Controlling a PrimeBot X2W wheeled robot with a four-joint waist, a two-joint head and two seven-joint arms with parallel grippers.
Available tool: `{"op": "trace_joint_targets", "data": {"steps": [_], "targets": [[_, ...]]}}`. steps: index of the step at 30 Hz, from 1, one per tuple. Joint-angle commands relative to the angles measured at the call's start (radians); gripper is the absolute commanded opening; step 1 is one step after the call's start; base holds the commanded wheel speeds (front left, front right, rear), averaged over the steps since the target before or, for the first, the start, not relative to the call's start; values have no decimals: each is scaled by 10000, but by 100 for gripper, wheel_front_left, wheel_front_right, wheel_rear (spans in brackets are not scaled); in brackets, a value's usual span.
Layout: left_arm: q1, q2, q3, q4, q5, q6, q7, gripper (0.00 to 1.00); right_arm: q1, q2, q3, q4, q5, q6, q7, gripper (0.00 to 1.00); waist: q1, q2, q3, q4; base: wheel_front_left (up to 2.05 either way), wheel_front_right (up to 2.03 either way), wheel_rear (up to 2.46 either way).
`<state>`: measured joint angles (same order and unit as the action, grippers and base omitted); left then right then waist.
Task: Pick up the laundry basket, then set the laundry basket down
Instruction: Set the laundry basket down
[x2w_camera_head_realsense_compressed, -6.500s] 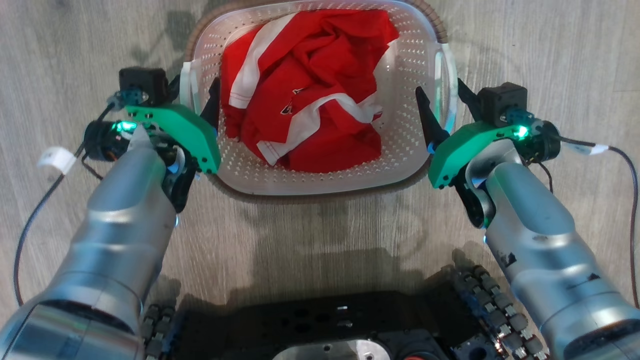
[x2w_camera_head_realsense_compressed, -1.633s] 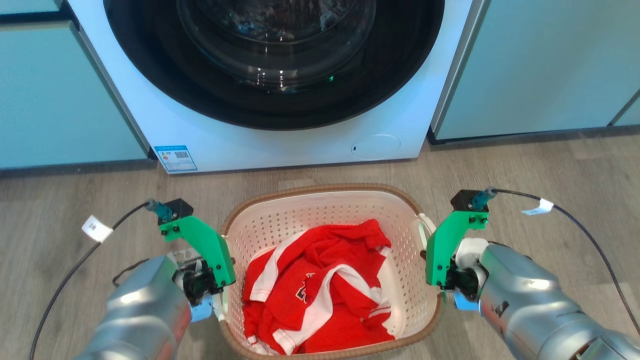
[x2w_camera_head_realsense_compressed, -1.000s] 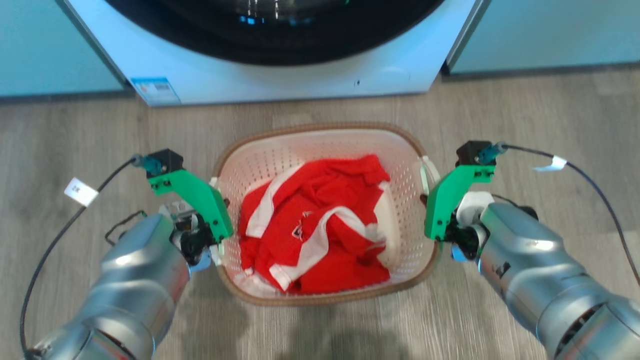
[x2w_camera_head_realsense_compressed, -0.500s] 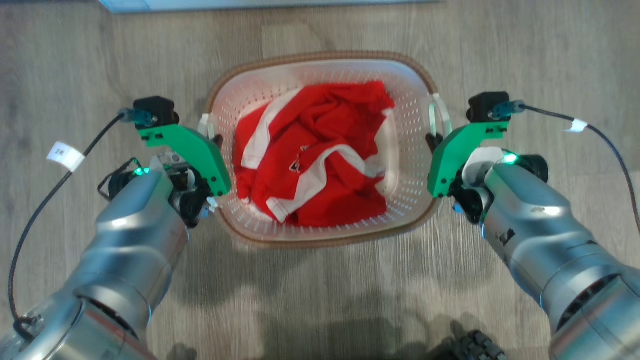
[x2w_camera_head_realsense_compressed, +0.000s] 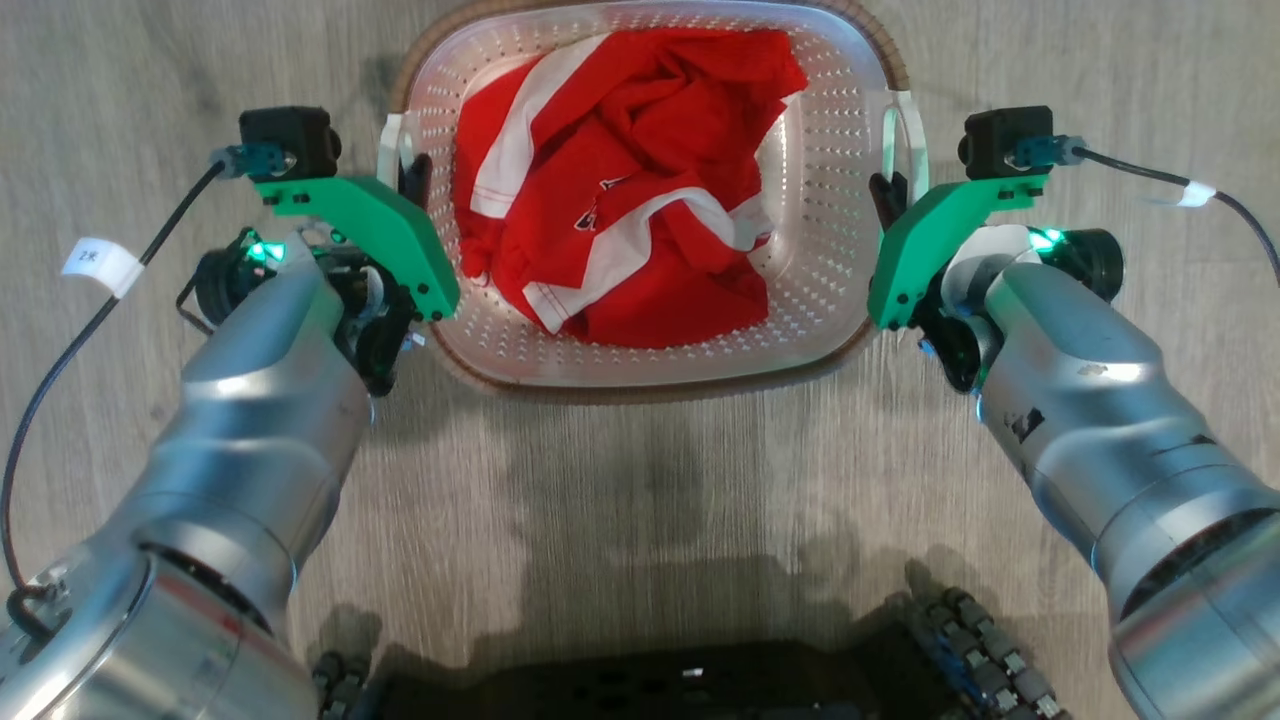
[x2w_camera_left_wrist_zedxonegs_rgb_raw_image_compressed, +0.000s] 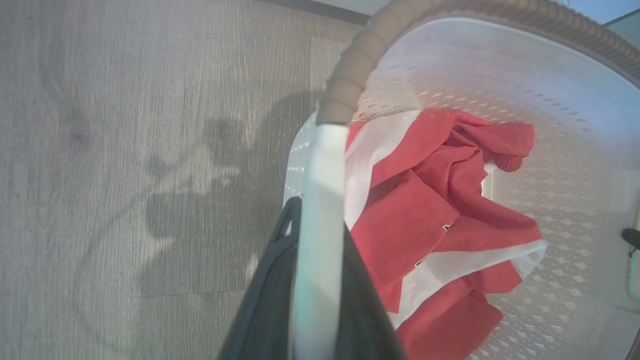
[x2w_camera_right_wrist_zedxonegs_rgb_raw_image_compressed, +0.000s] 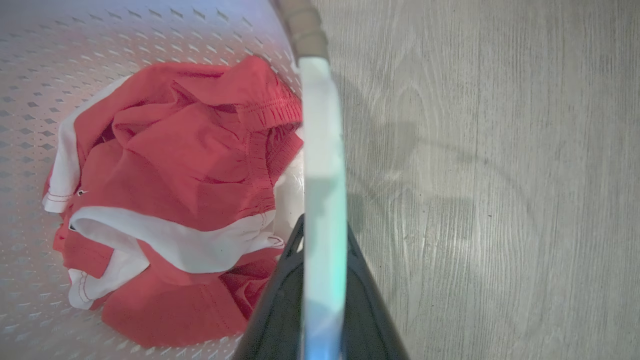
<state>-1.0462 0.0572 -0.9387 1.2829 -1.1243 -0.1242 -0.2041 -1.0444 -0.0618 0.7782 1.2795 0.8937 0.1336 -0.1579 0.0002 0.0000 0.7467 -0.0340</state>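
- basket (x2w_camera_head_realsense_compressed: 820, 250) on or just over floor (x2w_camera_head_realsense_compressed: 640, 480), dead ahead of robot, centred between both arms; far rim cut off at top of the head view
- long axis runs left-right, one handle at each end, one claw per handle, so neither arm is nearer
- left claw (x2w_camera_head_realsense_compressed: 410, 180) pinched narrow on left handle (x2w_camera_head_realsense_compressed: 388, 150); the left wrist view shows the white bar running up between the dark fingers (x2w_camera_left_wrist_zedxonegs_rgb_raw_image_compressed: 270, 280)
- right claw (x2w_camera_head_realsense_compressed: 885, 195) same, narrow on right handle (x2w_camera_head_realsense_compressed: 905, 140); the bar sits between the fingers (x2w_camera_right_wrist_zedxonegs_rgb_raw_image_compressed: 272, 305) in the right wrist view
- both claws come at the handles from the near side, fingers pointing away from robot
- can't tell if basket bottom bears on floor; thin shadow at near rim suggests very low or touching
- red and white shirt (x2w_camera_head_realsense_compressed: 640, 190) bunched inside, well below rim, clear of both handles
- robot base (x2w_camera_head_realsense_compressed: 680, 680) near bottom edge, well apart from basket
- nothing on the floor close around the basket except the washing machine beyond the far rim; way down or up looks free
- judgement: release needs both claws opened together, else basket tips to one end
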Motion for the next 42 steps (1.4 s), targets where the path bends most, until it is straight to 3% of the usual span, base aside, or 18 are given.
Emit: {"op": "trace_joint_targets", "data": {"steps": [1, 14, 25, 36, 39, 40, 41, 42], "targets": [[-341, 398, 164, 11, -2, -50, -268, 0, 323, -172, -69, 113, -118, -29, 22, 0, -2, 0, 282, 27, 0, 0, 0], [-595, 394, 82, 45, 136, -61, -493, 0, 188, -163, -1637, 113, -1559, -29, 744, 0, -2, 0, 1336, 17, 0, 0, 0], [-500, 363, -19, 2, -146, -64, 162, 0, 369, 2, -2924, 113, -2723, -29, 1779, 0, -2, 0, 1476, -20, 0, 0, 0], [-473, 400, -139, 5, -282, -64, 242, 0, 399, 104, -3911, 113, -3816, -29, 1940, 0, -2, 0, 1456, -17, 0, 0, 0], [-480, 367, -201, 1, -296, -64, 290, 0, 428, 111, -3778, -30, -3729, -29, 1998, 0, -2, 0, 1437, 75, 0, 0, 0], [-478, 358, -174, -3, -347, -64, 282, 0, 480, 112, -3642, -218, -3618, -29, 1985, 28, -2, 0, 1433, 85, 0, 0, 0], [-481, 360, -161, -10, -376, -65, 250, 62, 525, 112, -3518, -386, -3497, -29, 1959, 100, -2, 0, 1428, 81, 0, 0, 0], [-486, 370, -172, -8, -377, -65, 219, 100, 571, 113, -3402, -554, -3349, -29, 1931, 100, -2, 0, 1421, 73, 0, 0, 0]]}}
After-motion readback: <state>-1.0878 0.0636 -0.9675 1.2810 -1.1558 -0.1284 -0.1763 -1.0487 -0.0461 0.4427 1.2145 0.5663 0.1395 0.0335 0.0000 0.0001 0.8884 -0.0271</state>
